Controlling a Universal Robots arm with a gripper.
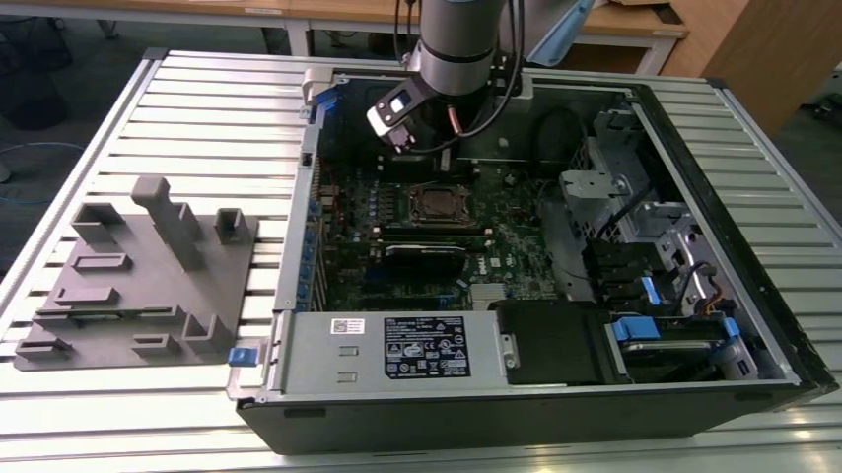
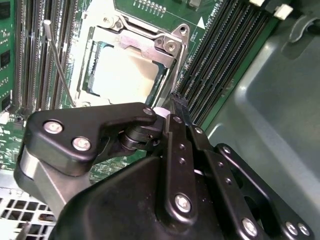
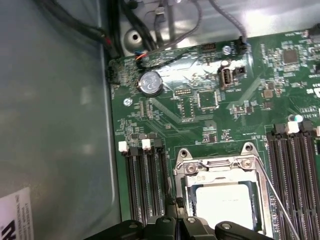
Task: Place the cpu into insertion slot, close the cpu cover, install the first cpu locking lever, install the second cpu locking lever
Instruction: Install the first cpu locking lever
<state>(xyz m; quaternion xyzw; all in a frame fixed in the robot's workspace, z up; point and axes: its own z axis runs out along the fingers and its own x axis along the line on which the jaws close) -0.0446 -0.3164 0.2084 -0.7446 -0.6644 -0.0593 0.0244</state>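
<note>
The cpu (image 2: pixel 122 75) lies flat in the insertion slot (image 2: pixel 95 62), its pale metal top showing through the cut-out of the cpu cover (image 2: pixel 150 47), which lies down over it. In the first wrist view the cpu (image 3: pixel 222 205) sits under the silver cover (image 3: pixel 215 165). One thin locking lever (image 2: pixel 57 65) stands free beside the socket, and shows as a wire lever (image 3: pixel 272 187) in the first wrist view. My gripper (image 2: pixel 176 102) hovers just off the socket's edge over the memory slots, fingers together with nothing between them. In the exterior view the gripper (image 1: pixel 444 148) hangs behind the socket (image 1: pixel 441 204).
Long black memory slots (image 2: pixel 220 60) flank the socket on both sides. The case wall (image 3: pixel 55 110) and cables (image 3: pixel 150 30) stand close by. A grey fixture tray (image 1: pixel 132 276) lies at the exterior view's left, the power supply (image 1: pixel 394 345) in front, drive bays (image 1: pixel 658 266) at the right.
</note>
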